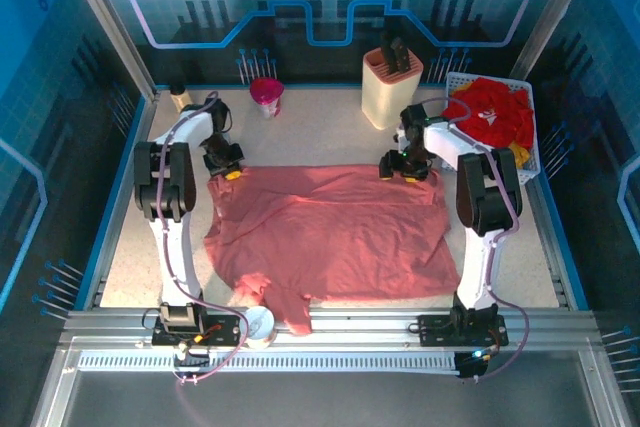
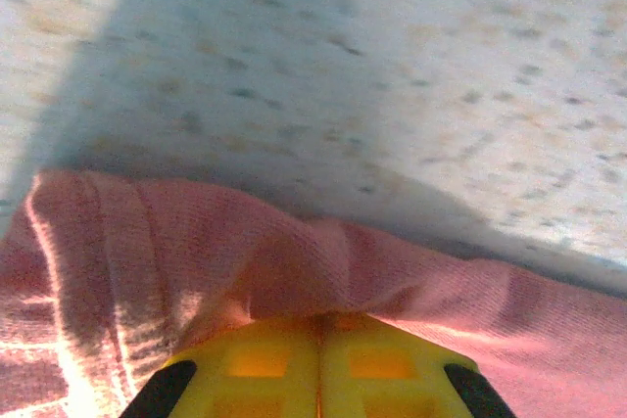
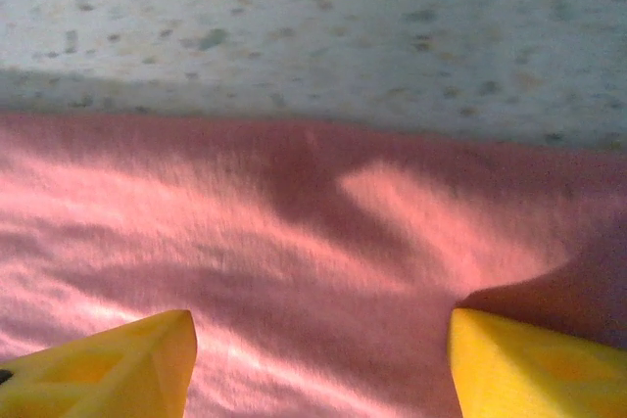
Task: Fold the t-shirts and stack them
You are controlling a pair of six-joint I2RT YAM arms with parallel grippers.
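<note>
A salmon-pink t-shirt lies spread over the middle of the table, neck toward the left. My left gripper sits at its far left corner, its yellow fingers shut together on a pinched fold of the pink cloth. My right gripper rests at the far right hem, open, its yellow fingertips wide apart and pressed down on the flat pink fabric. Red t-shirts with a bit of yellow are heaped in the white mesh basket at the back right.
A cream knife block stands at the back centre, just behind the right gripper. A magenta cup and a small jar are along the back edge. A white cup sits at the near edge by the shirt's sleeve.
</note>
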